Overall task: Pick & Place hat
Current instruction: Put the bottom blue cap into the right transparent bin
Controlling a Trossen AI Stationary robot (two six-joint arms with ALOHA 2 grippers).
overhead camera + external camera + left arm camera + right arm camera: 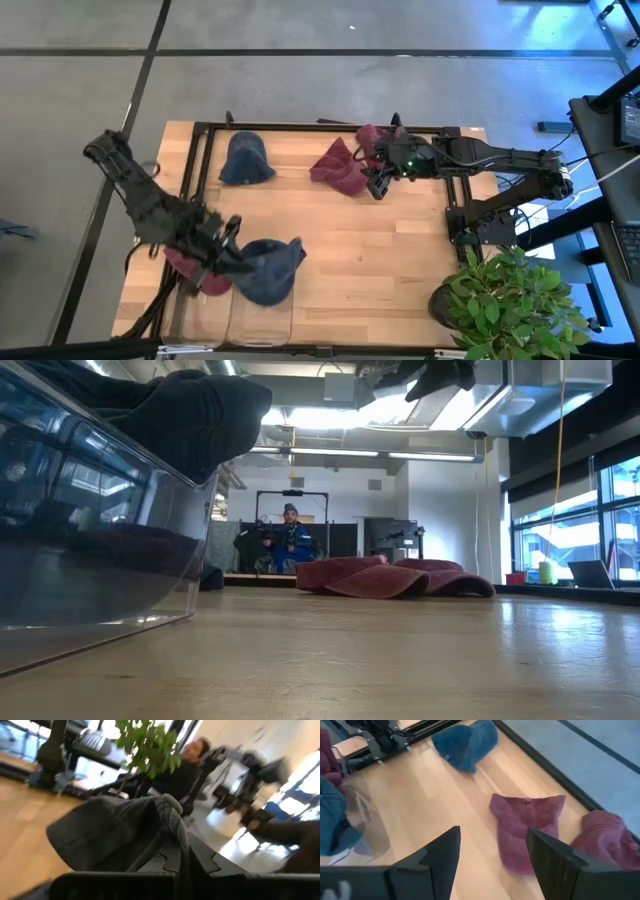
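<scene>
We have left tool [232,262] clenched on blue cap [268,270] over clear bin [245,318]; right tool [377,186] released above maroon cap [338,166], twelve o'clock on worktop [380,270]; three caps left.

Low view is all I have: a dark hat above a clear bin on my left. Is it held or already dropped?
Observer: Held. The left gripper is shut on the blue hat, over the clear bin.
Operator: Anything in the bin?
Observer: The high view shows a red hat that appears to lie inside.
Operator: And the right arm?
Observer: The right gripper is open above a second red hat on the table.
</scene>
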